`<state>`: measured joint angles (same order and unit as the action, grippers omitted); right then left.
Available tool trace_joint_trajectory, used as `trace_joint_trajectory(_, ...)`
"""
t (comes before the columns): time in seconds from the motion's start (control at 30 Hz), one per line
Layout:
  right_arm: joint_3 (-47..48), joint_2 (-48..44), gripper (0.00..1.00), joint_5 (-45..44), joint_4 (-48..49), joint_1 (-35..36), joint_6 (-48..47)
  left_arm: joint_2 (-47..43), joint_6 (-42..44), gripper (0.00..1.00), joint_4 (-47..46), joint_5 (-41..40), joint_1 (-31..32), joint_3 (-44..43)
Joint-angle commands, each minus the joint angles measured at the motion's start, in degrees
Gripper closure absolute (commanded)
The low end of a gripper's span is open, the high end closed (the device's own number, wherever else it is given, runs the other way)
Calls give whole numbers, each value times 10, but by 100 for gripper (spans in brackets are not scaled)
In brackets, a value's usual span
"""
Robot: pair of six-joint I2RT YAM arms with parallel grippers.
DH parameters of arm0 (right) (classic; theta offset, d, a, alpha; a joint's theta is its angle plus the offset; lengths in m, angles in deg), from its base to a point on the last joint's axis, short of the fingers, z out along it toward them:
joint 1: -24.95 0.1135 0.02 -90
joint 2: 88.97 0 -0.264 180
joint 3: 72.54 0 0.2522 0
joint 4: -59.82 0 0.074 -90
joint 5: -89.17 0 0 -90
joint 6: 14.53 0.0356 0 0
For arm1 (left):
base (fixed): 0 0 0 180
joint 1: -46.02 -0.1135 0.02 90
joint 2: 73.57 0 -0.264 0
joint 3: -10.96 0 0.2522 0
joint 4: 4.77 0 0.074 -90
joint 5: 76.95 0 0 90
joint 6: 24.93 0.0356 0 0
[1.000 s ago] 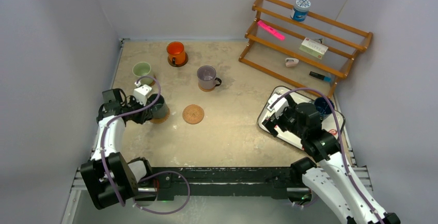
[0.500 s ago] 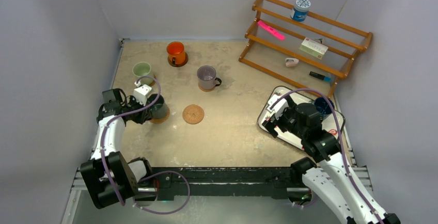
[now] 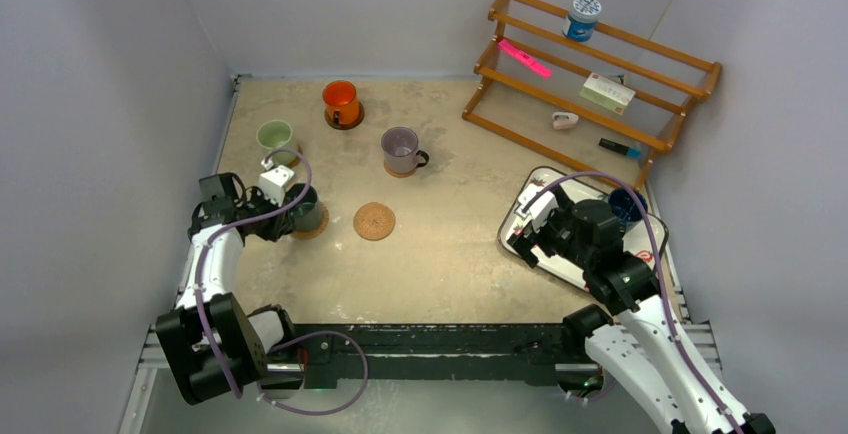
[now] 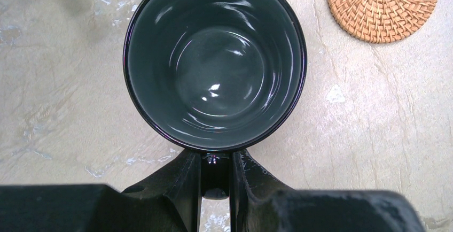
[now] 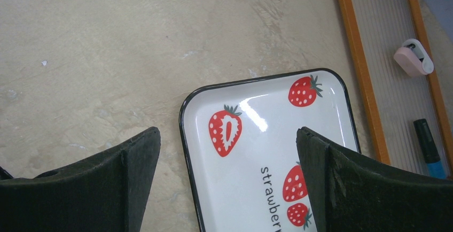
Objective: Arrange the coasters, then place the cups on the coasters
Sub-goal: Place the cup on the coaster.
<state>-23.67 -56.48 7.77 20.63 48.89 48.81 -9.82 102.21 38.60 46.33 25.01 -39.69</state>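
Note:
My left gripper (image 4: 215, 163) is shut on the handle (image 4: 215, 177) of the dark grey-teal cup (image 4: 213, 61), which stands upright on a coaster (image 3: 311, 227) at the table's left. Right of it lies a bare woven coaster (image 4: 383, 5). The pale green cup (image 3: 275, 137), orange cup (image 3: 340, 102) and purple-grey cup (image 3: 402, 149) each stand on a coaster further back. The dark blue cup (image 3: 626, 204) sits on the strawberry-print tray (image 5: 256, 152), partly hidden by my right arm. My right gripper (image 5: 228, 152) hangs open over the tray's near-left corner, holding nothing.
A wooden rack (image 3: 590, 64) stands at the back right with a blue-and-white tub (image 3: 582, 16), a pink strip (image 3: 525, 58), a small pink object (image 5: 412, 58) and a blue marker (image 5: 427, 146). Grey walls close in the table on three sides.

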Motion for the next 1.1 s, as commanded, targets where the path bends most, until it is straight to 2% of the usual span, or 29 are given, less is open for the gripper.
trace_joint_trajectory(0.0, -5, -4, 1, 11, -3, -1, -4, -8, 6, 100, -38, 25, -6, -3)
trace_joint_trajectory(1.07, -5, -8, 1, 13, -3, -1, -5, -18, 9, 100, -39, 19, -6, 5)
